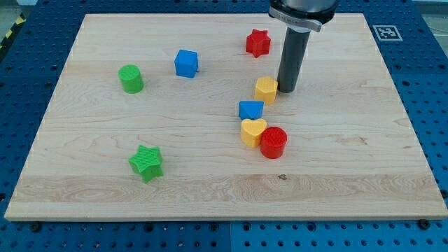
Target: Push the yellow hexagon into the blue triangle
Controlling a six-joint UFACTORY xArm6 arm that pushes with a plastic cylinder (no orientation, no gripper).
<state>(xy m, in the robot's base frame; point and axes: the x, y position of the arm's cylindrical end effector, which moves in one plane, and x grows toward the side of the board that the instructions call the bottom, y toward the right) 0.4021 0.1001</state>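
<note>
The wooden surface [210, 175] is the biggest thing here, and my rod comes down at about two o'clock from its centre, with my tip [288, 90] touching or just beside the right flank of the yellow hexagon [266, 90]. There are no fingers on this rig, so nothing is clenched or released; I only push. I judge the hexagon to be light, stiff plastic that will slide easily on the smooth wood and may spin away if struck off-centre, so I would press squarely on its one o'clock face. It looks small, flat-topped and bright yellow. The blue triangle [250, 110] lies just beside it at seven o'clock, nearly touching, with a yellow heart [253, 131] and a red cylinder [274, 142] packed close beyond it.
</note>
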